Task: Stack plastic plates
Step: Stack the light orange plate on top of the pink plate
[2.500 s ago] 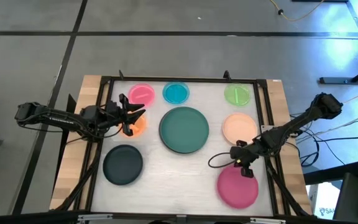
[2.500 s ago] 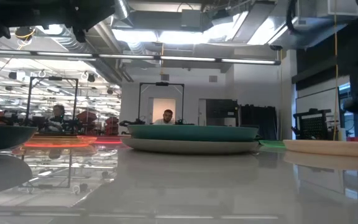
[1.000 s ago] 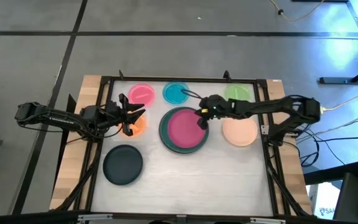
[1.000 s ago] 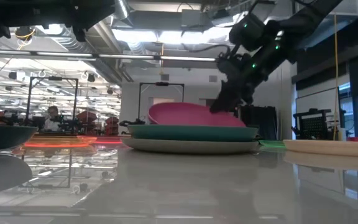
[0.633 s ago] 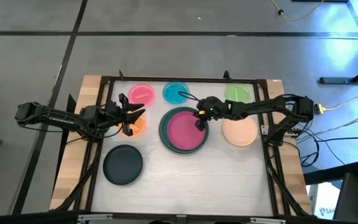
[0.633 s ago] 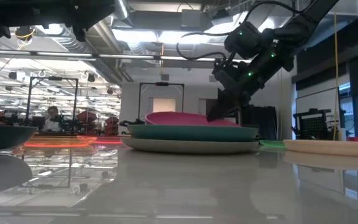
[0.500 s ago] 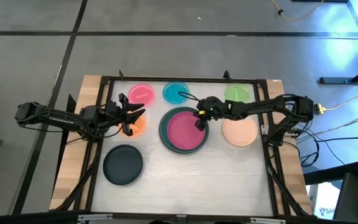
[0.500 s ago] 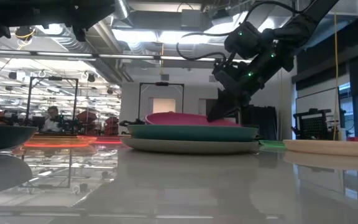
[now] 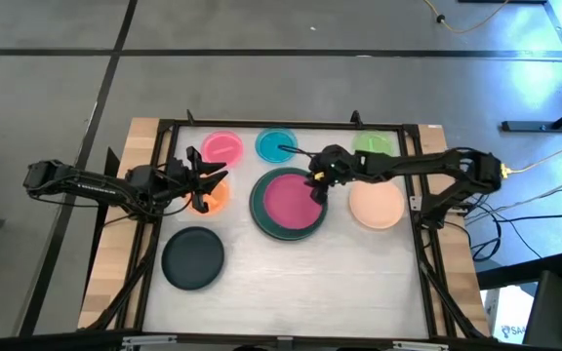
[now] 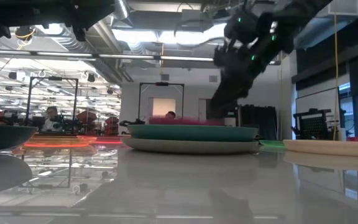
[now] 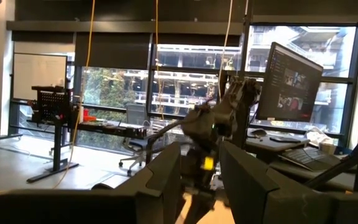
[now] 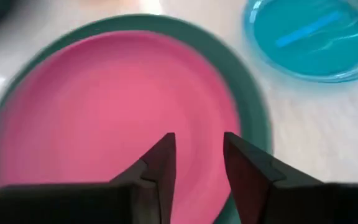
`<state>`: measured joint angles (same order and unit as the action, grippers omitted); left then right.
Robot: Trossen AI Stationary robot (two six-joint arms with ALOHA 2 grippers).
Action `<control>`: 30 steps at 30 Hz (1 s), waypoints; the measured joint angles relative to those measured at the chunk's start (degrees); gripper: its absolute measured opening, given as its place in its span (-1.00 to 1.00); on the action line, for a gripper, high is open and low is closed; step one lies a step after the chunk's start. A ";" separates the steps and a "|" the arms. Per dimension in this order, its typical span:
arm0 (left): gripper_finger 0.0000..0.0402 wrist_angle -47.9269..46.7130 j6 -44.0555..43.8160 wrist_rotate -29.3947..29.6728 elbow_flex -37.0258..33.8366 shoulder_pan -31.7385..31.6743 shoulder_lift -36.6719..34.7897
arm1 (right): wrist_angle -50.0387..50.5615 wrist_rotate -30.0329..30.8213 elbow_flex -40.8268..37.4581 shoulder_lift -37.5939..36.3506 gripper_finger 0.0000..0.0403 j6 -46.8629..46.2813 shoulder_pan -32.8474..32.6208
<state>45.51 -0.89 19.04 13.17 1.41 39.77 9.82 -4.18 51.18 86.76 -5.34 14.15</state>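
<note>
Seen from above: magenta plate (image 9: 287,200) lying inside teal plate (image 9: 260,217) at frame centre, right gripper (image 9: 316,187) over its right edge, fingers parted and holding nothing. Only visible level across the white table (image 10: 185,186): grey plate (image 10: 185,146) under the teal. At frame left, left gripper (image 9: 212,180) over orange plate (image 9: 217,198), fingers parted, empty. Beyond, a bright workshop room with ceiling lights.

Two slim black jointed arms, matte black housings, left claw (image 9: 206,181) with two flat dark fingers, right claw (image 9: 316,187) likewise, green indicator lights on right wrist, black cable looping along right arm
</note>
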 joint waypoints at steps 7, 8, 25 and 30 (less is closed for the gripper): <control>-0.47 0.06 -0.03 0.00 0.00 0.00 0.00 | 19.77 1.48 1.91 -9.94 -0.40 -0.32 -5.57; -0.47 0.07 -0.04 -0.01 0.00 0.00 0.00 | 22.22 2.69 1.65 -11.35 -0.40 -0.71 -6.78; -0.47 0.12 -0.42 -0.01 0.00 0.00 0.00 | 35.84 11.22 -10.54 -16.37 -0.41 -18.10 -20.69; -0.47 0.12 -0.42 -0.04 0.00 0.01 0.00 | 31.92 11.25 -15.34 -16.37 -0.41 -19.94 -20.65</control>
<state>45.63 -1.30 19.00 13.17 1.41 39.77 41.74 7.07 35.84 70.39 -25.28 -6.50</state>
